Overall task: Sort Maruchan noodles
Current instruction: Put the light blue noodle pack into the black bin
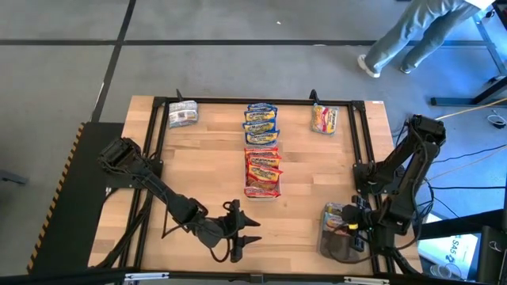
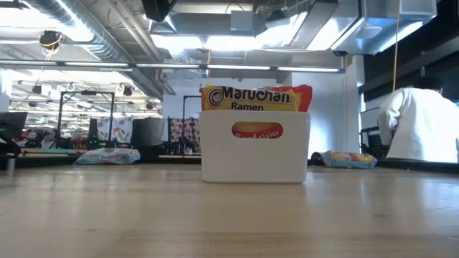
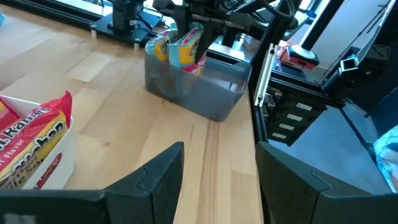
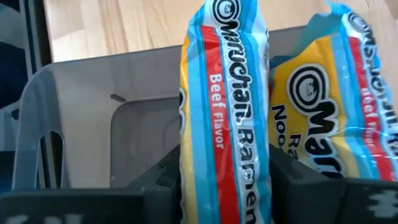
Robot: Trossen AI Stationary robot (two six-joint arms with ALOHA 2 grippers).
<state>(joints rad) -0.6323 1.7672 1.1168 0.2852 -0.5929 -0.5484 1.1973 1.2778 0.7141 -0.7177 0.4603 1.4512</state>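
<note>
The right gripper (image 1: 354, 226) pinches a blue packet (image 4: 224, 118) upright over the grey bin (image 1: 342, 241), seemingly filing it beside another. The left gripper (image 1: 240, 231) waits open at the near edge. Beyond, packets (image 1: 262, 170) line the table (image 1: 206, 158).

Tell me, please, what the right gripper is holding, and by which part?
The right gripper holds a blue-yellow noodle packet by its upper end, upright over the grey tray.

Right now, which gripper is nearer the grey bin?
The right gripper: it hangs over the grey bin, a blue packet between its fingers. The left gripper waits open, well off toward the table's middle.
</note>
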